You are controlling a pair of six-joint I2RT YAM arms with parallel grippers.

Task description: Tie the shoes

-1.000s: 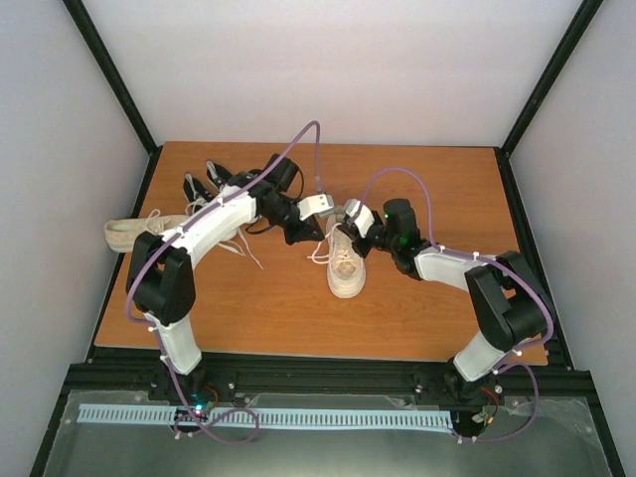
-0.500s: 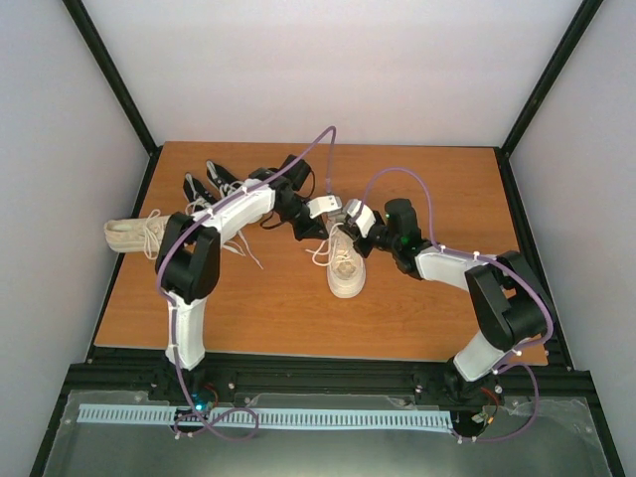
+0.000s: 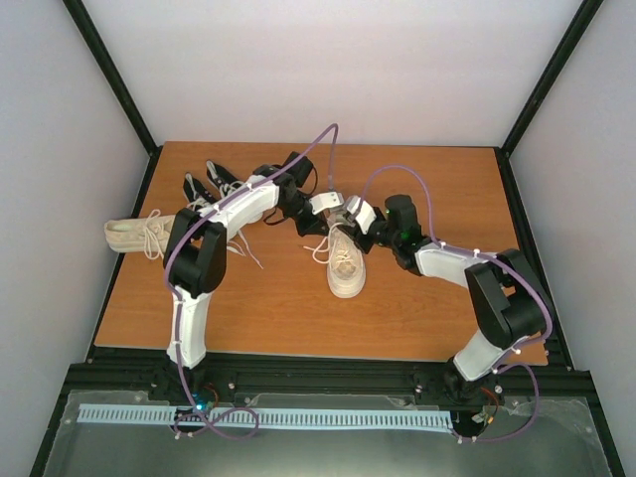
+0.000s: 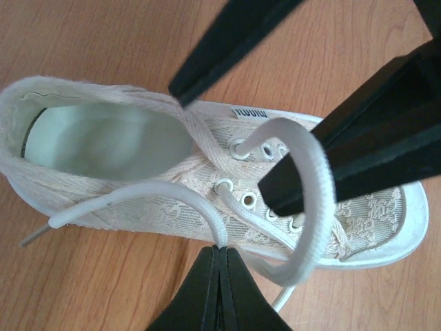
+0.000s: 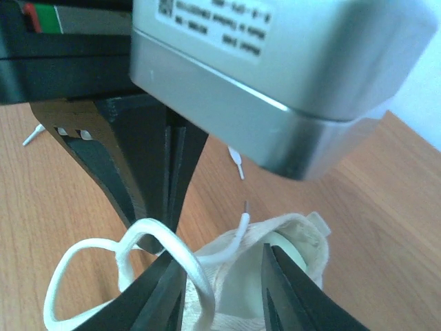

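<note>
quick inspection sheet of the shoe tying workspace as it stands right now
surface: wooden table
job's things: cream shoe at centre, untied, its lace in a loose loop; second cream shoe at the table's left edge; two black shoes far left, beside the left arm
clutter: nothing seen
grippers: left claw shut on the lace; right claw open over the centre shoe
cables: purple cables arch above both arms
surroundings: pale walls, black frame posts
</note>
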